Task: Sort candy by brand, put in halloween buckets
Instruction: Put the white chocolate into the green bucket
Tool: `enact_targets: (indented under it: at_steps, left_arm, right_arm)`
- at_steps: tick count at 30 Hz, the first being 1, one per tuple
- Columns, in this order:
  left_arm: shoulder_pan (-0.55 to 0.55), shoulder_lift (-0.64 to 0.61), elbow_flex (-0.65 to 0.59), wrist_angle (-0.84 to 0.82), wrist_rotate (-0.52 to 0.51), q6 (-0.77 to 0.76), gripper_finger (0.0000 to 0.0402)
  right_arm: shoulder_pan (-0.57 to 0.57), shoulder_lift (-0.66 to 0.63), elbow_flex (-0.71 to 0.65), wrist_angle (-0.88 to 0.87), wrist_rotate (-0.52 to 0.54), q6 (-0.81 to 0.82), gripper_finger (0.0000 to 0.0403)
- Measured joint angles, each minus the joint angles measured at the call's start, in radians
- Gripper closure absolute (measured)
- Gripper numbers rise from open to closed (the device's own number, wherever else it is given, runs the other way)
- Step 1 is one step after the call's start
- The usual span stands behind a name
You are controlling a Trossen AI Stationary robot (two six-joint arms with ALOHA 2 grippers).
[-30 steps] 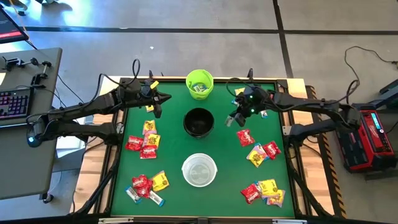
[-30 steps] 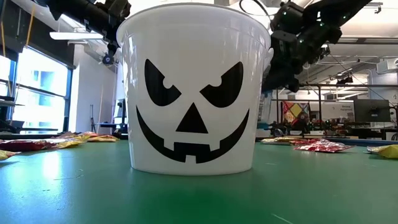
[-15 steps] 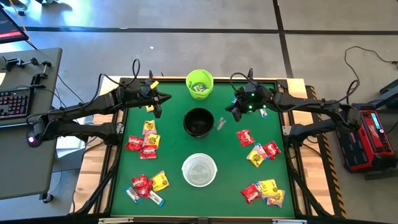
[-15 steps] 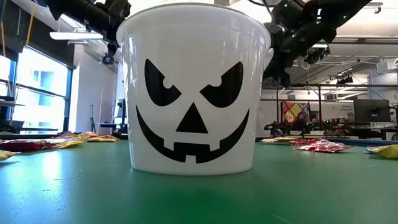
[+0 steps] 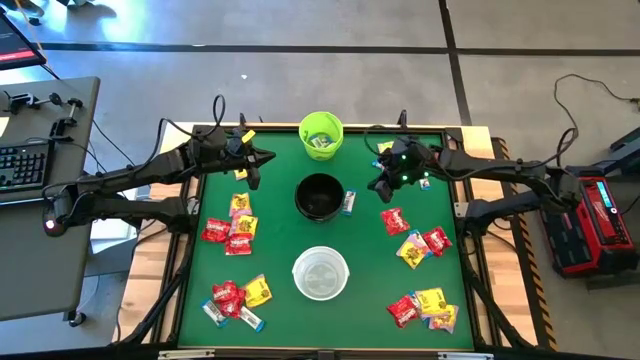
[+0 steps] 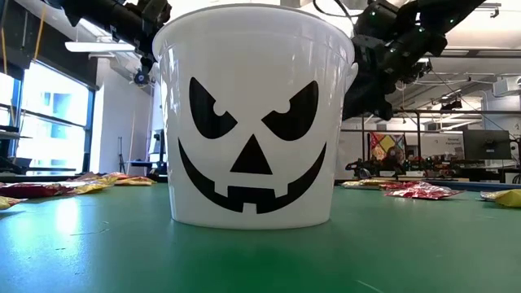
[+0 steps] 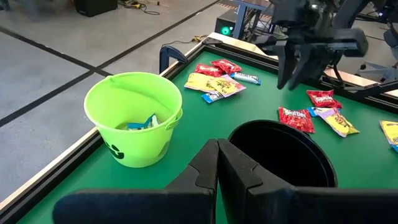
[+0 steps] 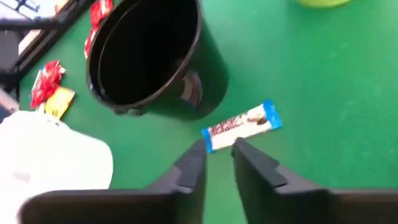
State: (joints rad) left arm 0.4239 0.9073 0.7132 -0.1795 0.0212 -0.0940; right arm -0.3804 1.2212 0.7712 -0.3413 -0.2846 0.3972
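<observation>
Right hand (image 5: 381,186), at upper right of the high view, is slightly parted and empty. A blue-white candy (image 5: 348,203) lies on the green counter (image 5: 280,240) beside the black bucket (image 5: 320,197). Left hand (image 5: 253,170), upper left, is closed and empty.

Left arm reaching in from bench's left side, left pincer (image 5: 252,170) w/ fingers pressed together, held above far-left part of bench, right arm stretched in from right side, right pincer (image 5: 378,187) fingers slightly apart, nothing between them, pointing down
</observation>
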Motion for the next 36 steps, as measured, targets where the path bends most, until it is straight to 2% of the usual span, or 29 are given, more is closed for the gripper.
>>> enact_targets:
  at_steps: [3, 6, 11, 15, 21, 30, 36]
  left_arm:
    - [0.000, 0.000, 0.000, 0.000, 0.000, -0.001, 0.0401]
    - [0.000, 0.000, 0.000, 0.000, -0.007, -0.007, 0.0401]
    - [0.000, 0.000, 0.000, -0.001, -0.008, -0.010, 0.0402]
    - [0.000, 0.000, 0.000, -0.003, -0.008, -0.017, 0.0402]
    - [0.000, 0.000, 0.000, -0.003, -0.008, -0.017, 0.0401]
    - [0.000, 0.000, 0.000, -0.004, -0.008, -0.017, 0.0402]
    - [0.000, 0.000, 0.000, -0.004, -0.008, -0.017, 0.0401]
  right_arm:
    - [0.052, 0.029, 0.000, 0.020, 0.061, 0.050, 0.0257]
    - [0.107, 0.091, 0.000, 0.062, 0.170, 0.164, 0.0208]
    - [0.163, 0.216, 0.000, 0.129, 0.350, 0.459, 0.0166]
    - [0.167, 0.298, 0.000, 0.130, 0.397, 0.647, 0.0162]
    - [0.167, 0.373, 0.000, 0.185, 0.415, 0.726, 0.0162]
    - [0.151, 0.441, 0.000, 0.239, 0.423, 0.704, 0.0170]
    - [0.150, 0.458, 0.002, 0.233, 0.440, 0.667, 0.0224]
